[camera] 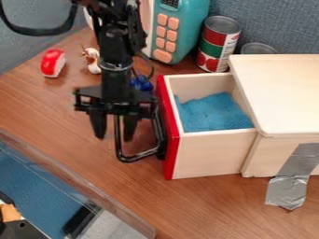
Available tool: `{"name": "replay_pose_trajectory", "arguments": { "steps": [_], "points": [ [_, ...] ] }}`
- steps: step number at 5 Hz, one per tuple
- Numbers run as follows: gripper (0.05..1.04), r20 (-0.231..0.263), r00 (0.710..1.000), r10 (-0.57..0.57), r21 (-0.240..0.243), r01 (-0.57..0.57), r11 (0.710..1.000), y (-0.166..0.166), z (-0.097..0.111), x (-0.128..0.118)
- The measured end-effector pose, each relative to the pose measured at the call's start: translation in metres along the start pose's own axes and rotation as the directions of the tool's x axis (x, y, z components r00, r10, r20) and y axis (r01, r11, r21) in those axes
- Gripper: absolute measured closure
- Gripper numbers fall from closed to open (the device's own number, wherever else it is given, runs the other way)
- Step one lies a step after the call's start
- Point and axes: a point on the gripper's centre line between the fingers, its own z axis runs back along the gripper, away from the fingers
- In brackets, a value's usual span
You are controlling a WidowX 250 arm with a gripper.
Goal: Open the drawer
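Note:
The drawer (pixel 209 151) stands well out from the left side of the pale wooden box (pixel 283 88), showing a blue cloth (pixel 215 112) inside. Its red front (pixel 169 135) faces left and carries a black loop handle (pixel 132 158). My gripper (pixel 113 138) hangs down just left of the red front, its two fingers apart. The handle's outer bar shows between them, in line with the gap; contact cannot be made out. Part of the handle's upper end is hidden behind the gripper.
Behind the drawer stand a teal toy microwave (pixel 179 28), a red and green can (pixel 218 44) and another can (pixel 257 48). A red and white toy (pixel 53 63) and a small figurine (pixel 92 60) lie upper left. Silver tape (pixel 289 186) holds the box. A clear-walled bin (pixel 74 179) is lower left.

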Motion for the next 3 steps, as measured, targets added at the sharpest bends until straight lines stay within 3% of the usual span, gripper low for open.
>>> {"name": "replay_pose_trajectory", "arguments": {
  "steps": [1, 3],
  "points": [
    [0.088, 0.074, 0.994, -0.086, 0.011, 0.085, 0.996, -0.002, 0.032, 0.0],
    [0.083, 0.23, 0.925, -0.303, 0.098, 0.288, 0.953, 0.021, 0.131, -0.027]
  ]
}}
